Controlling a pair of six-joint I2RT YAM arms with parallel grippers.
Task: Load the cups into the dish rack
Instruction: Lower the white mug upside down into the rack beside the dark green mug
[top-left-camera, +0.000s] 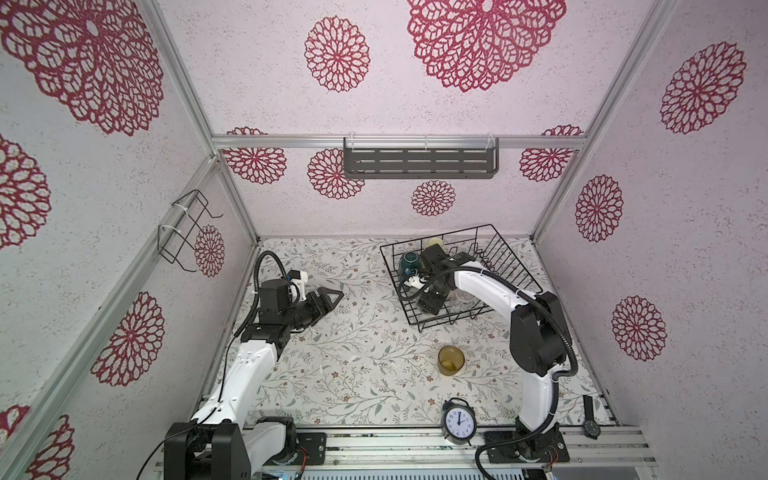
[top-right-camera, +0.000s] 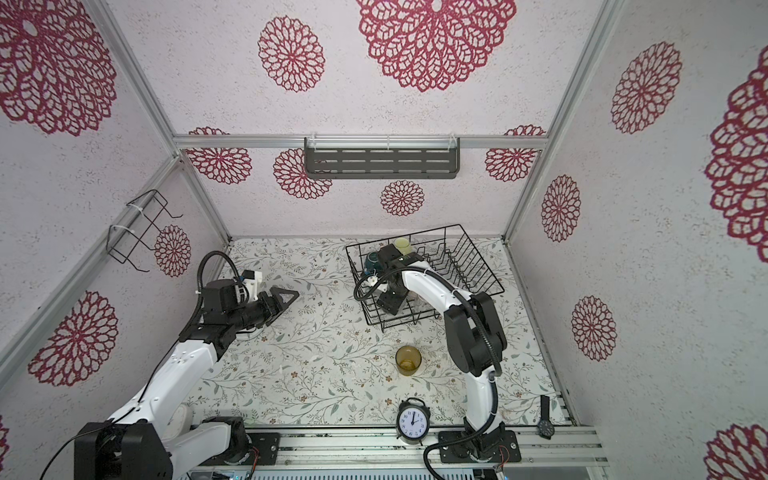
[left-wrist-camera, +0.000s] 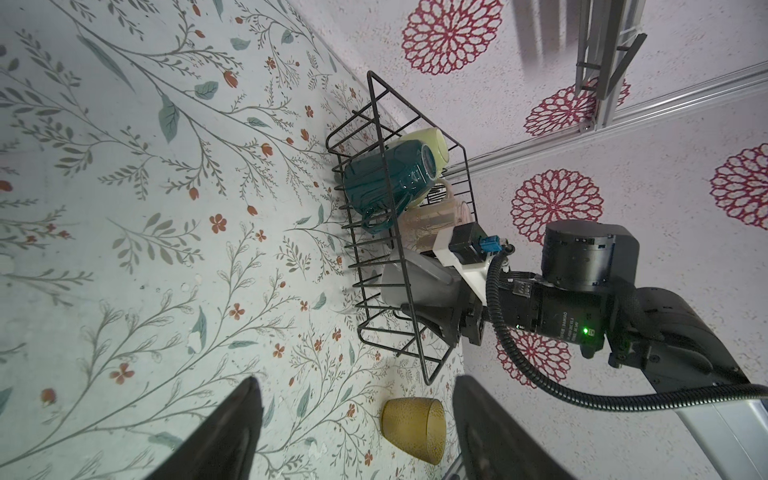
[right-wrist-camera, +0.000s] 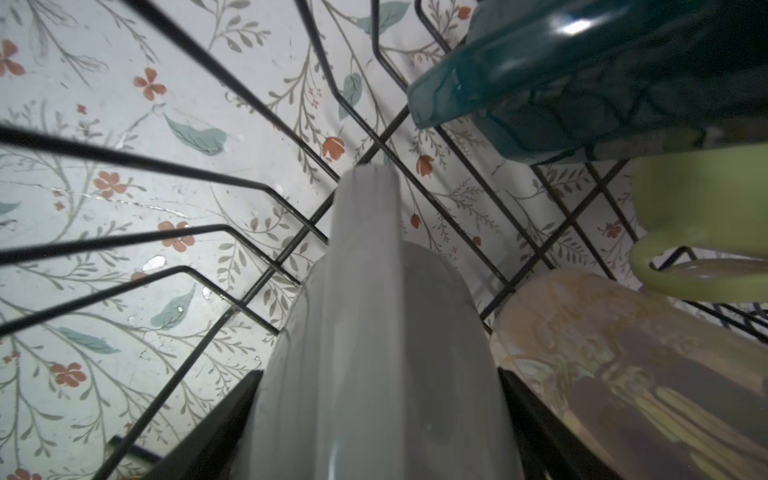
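Two white and black robot arms work over a table covered in a floral pattern. The right arm rises from the near edge, bends at the elbow and reaches down into the dish rack, which sits by the far right corner. The right gripper points downward inside the rack's near left part and grasps the grey mug, one finger against each flank. The mug lies among the wire dividers. Close beside it in the rack lie the pale pink mug, the dark teal mug at the left wall and the yellow-green mug at the far rim, leaving little room around the fingers. The left arm stretches forward from the near left corner, wrist level. The left gripper is released, jaws spread and empty, near the far left part of the table. The amber glass tumbler stands upright on the bare table, between the rack and an alarm clock at the near edge. A wristwatch lies at the near right corner. The middle and left of the table are open.
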